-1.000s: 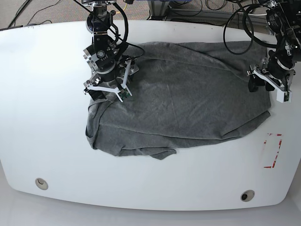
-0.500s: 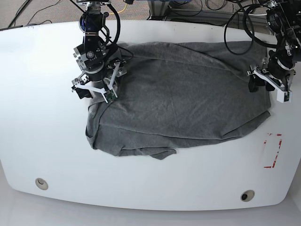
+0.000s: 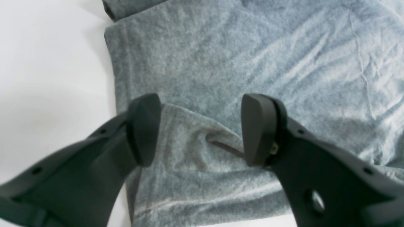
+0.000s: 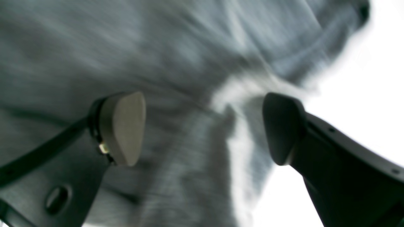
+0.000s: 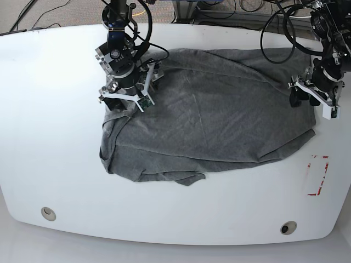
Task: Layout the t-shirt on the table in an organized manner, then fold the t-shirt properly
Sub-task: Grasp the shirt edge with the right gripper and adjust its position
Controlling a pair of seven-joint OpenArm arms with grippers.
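Observation:
The dark grey t-shirt (image 5: 214,120) lies spread and wrinkled across the middle of the white table (image 5: 49,120), its near left edge bunched into folds. Over the shirt's far left corner my right gripper (image 5: 128,98) hovers open; the blurred right wrist view shows cloth (image 4: 189,63) under the open gripper (image 4: 202,126) and bare table to the right. My left gripper (image 5: 312,101) stands open at the shirt's right edge. In the left wrist view the open gripper (image 3: 202,129) straddles a raised fold of the t-shirt (image 3: 252,56) close to its hem, nothing held.
A red-tape rectangle (image 5: 318,175) marks the table at the near right. Two grommet holes (image 5: 48,213) (image 5: 288,227) sit near the front edge. Cables (image 5: 274,33) hang behind the far edge by the arm bases.
My right gripper swung left off the shirt's edge, then came back right and slightly farther over the corner. The left gripper and the t-shirt have not moved.

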